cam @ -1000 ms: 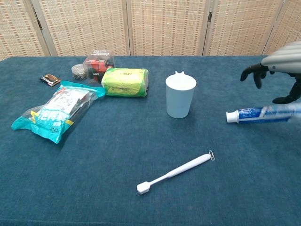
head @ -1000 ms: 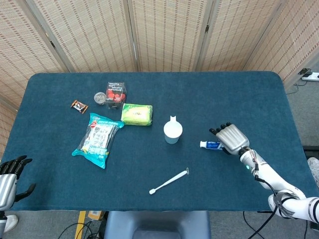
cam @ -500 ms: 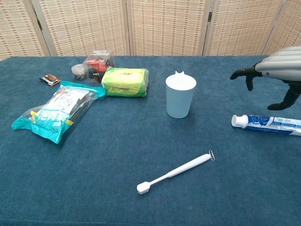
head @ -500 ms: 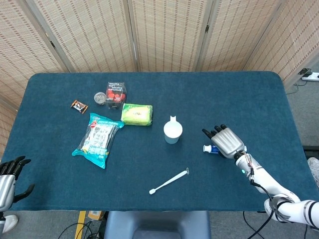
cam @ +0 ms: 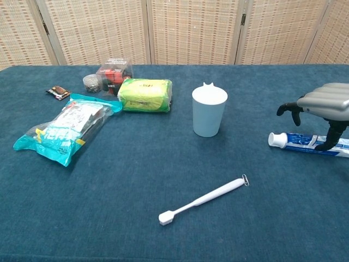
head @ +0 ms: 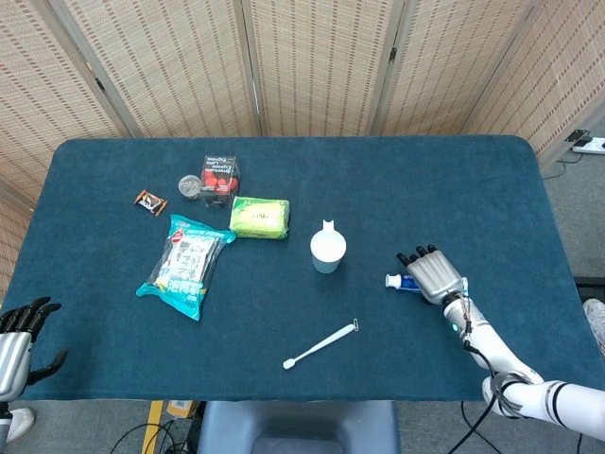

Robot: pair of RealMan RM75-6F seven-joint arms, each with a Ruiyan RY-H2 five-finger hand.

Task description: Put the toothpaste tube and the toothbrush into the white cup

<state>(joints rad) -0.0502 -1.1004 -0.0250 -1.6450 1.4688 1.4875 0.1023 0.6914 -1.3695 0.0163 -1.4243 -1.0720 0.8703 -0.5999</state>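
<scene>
The white cup (head: 328,251) (cam: 209,112) stands upright near the table's middle. To its right the toothpaste tube (head: 401,281) (cam: 303,142) lies flat, white cap pointing at the cup. My right hand (head: 434,272) (cam: 323,107) hovers low over the tube's rear part with its fingers spread and arched; the thumb reaches down on the tube's near side. It grips nothing. The white toothbrush (head: 321,345) (cam: 204,199) lies diagonally near the front edge, bristle end to the left. My left hand (head: 18,338) hangs off the table's front-left corner, fingers apart and holding nothing.
On the left lie a teal snack bag (head: 185,265), a green packet (head: 260,217), a clear box with red contents (head: 219,178), a small round tin (head: 189,185) and a dark wrapped candy (head: 149,201). A woven screen stands behind the blue-covered table (head: 454,180).
The toothpaste tube shifted slightly toward the front and has lain still since. My right hand has dropped lower over its rear part. The left hand has barely moved.
</scene>
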